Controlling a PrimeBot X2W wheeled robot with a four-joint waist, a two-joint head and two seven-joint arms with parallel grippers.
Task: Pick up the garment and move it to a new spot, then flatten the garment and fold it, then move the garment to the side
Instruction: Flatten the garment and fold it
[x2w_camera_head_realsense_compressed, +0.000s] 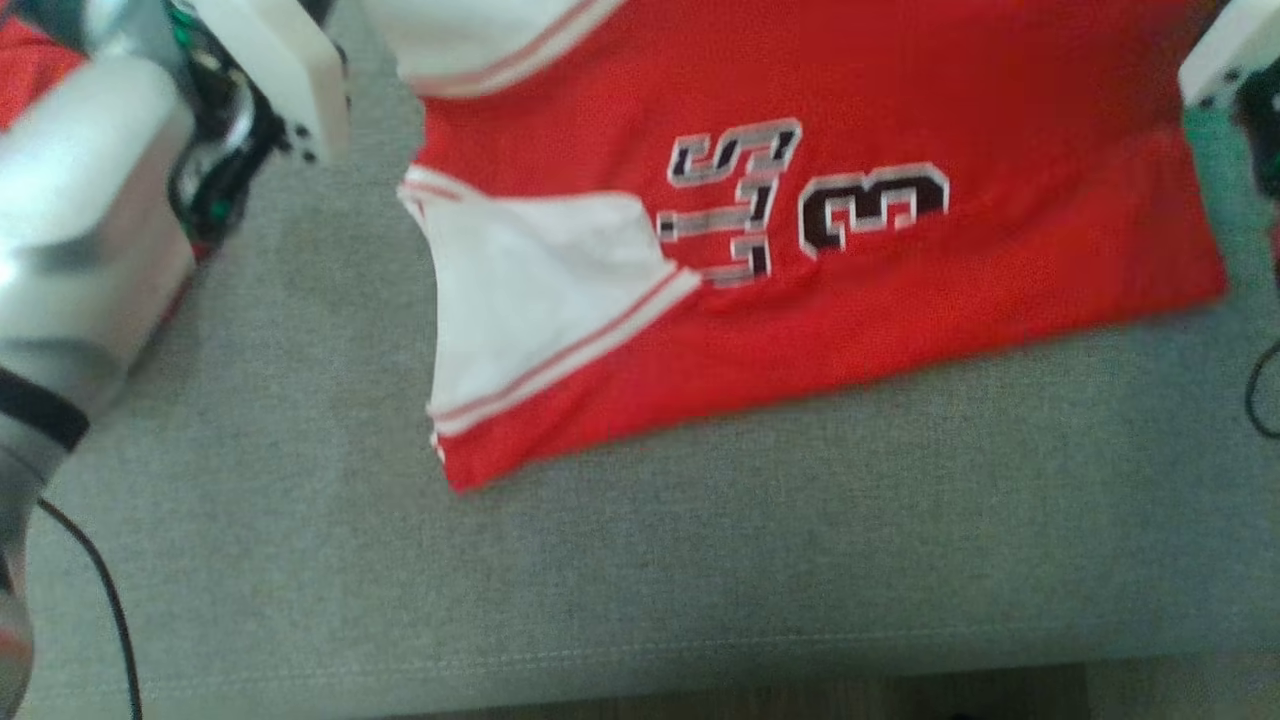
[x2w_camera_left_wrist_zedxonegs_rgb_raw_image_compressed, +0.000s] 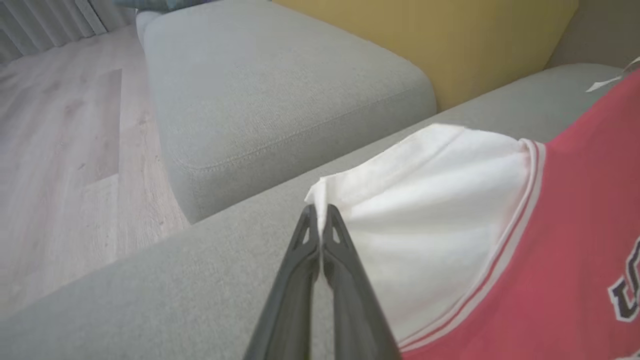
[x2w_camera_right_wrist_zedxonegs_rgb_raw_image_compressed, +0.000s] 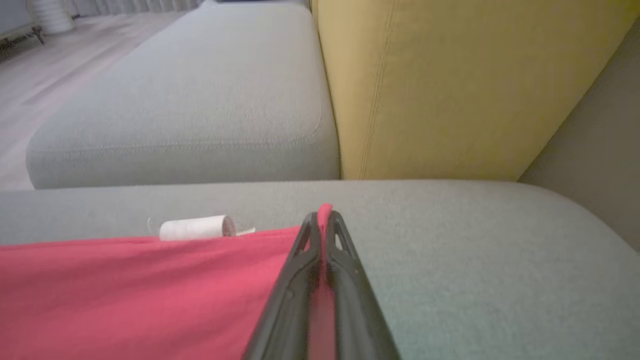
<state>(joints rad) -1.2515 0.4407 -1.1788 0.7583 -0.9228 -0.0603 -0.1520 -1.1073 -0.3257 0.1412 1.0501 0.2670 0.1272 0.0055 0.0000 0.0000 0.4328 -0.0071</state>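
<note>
**Pale forearm at near left, jersey pinched at both ends**

Closest to the head camera, the left arm's pale forearm (x2w_camera_head_realsense_compressed: 80, 230) sits in the near-left corner. A black cable (x2w_camera_head_realsense_compressed: 100, 590) trails below it over the grey sofa seat (x2w_camera_head_realsense_compressed: 700, 560). The left gripper (x2w_camera_left_wrist_zedxonegs_rgb_raw_image_compressed: 318, 212) is clenched on the tip of the white sleeve panel (x2w_camera_left_wrist_zedxonegs_rgb_raw_image_compressed: 430, 215), its two dark fingers pressed together with cloth between them.

Further right, the red jersey (x2w_camera_head_realsense_compressed: 900, 290) lies spread over the middle and far part of the seat. Its sleeve end is to the left and its straight hem to the right, and a black-and-white number 3 (x2w_camera_head_realsense_compressed: 870, 205) sits beside striped lettering.

At the jersey's right end, the right gripper (x2w_camera_right_wrist_zedxonegs_rgb_raw_image_compressed: 324, 217) is clamped on a red corner, with a sliver of cloth poking up between the fingertips. A small white roll (x2w_camera_right_wrist_zedxonegs_rgb_raw_image_compressed: 195, 227) lies at the jersey's far edge; I cannot tell what it is. Farther off are a second grey cushion (x2w_camera_right_wrist_zedxonegs_rgb_raw_image_compressed: 190, 100) and a yellow backrest (x2w_camera_right_wrist_zedxonegs_rgb_raw_image_compressed: 450, 85).
</note>
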